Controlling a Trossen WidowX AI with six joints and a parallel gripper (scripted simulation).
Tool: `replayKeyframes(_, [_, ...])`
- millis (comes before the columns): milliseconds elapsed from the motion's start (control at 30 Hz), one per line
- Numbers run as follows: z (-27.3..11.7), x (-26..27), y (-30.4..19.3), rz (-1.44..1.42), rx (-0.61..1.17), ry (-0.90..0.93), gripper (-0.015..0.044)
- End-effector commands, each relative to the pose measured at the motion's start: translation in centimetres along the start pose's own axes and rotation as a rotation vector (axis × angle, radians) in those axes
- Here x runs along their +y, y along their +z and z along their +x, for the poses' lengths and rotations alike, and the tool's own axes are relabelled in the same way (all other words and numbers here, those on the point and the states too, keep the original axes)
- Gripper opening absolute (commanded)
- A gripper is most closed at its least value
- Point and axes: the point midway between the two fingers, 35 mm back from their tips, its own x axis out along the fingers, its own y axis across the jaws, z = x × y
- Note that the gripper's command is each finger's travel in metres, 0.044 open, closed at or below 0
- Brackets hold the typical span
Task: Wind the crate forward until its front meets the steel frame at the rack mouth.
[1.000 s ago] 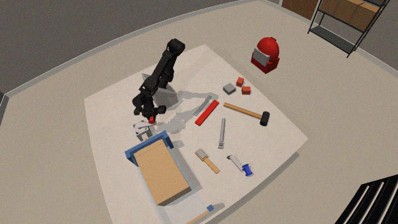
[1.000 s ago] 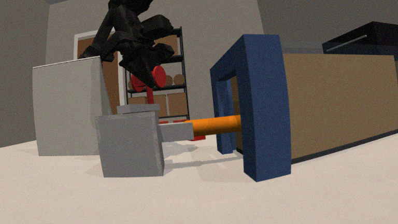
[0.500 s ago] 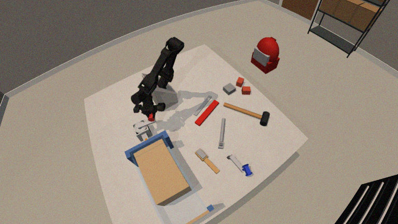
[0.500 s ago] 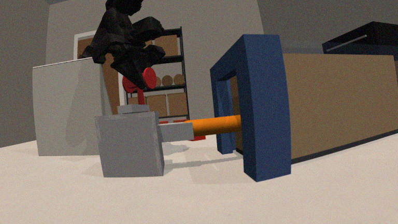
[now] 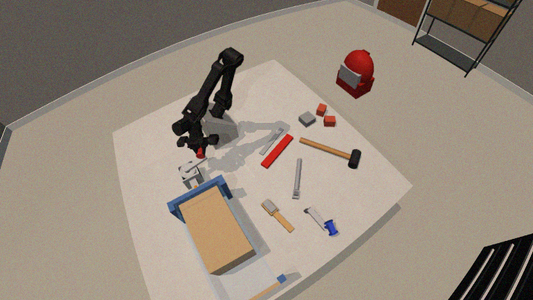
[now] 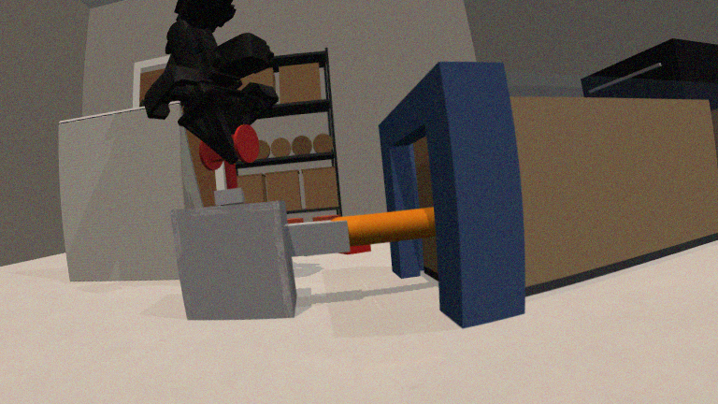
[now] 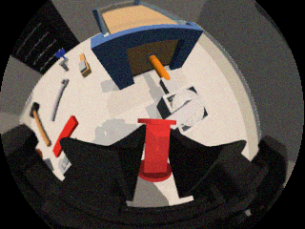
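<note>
My gripper [image 5: 200,151] [image 6: 230,156] [image 7: 154,128] is shut on the red knob of the winch handle [image 5: 200,154] [image 6: 246,143] [image 7: 156,159]. The handle's grey arm lies level across the top of the grey winch [image 5: 190,178] [image 6: 233,262] [image 7: 183,98]; its key is hidden. An orange strap [image 5: 196,186] [image 6: 392,225] [image 7: 159,68] runs from the winch through the blue steel frame [image 5: 196,193] [image 6: 476,193] [image 7: 148,34] to the tan crate [image 5: 220,226] [image 6: 609,182] [image 7: 138,20]. The crate sits flat, its front close behind the frame; whether they touch I cannot tell.
A red bar [image 5: 277,151] [image 7: 66,135], a mallet [image 5: 326,148], a grey wrench-like tool [image 5: 297,176], a brush [image 5: 282,220] and a blue-knobbed crank [image 5: 330,227] lie on the bench beside the cubby. Small blocks [image 5: 329,121] lie farther back. A grey pedestal [image 6: 122,198] stands behind the winch.
</note>
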Motion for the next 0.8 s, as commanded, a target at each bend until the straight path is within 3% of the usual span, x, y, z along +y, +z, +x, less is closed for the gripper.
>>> replayKeyframes(0, [-0.2,-0.7,-1.1,0.013,0.017,-0.016,0.0000])
replayKeyframes(767, [-1.2,-3.5,-2.9,0.014,0.017,-0.019,0.0000])
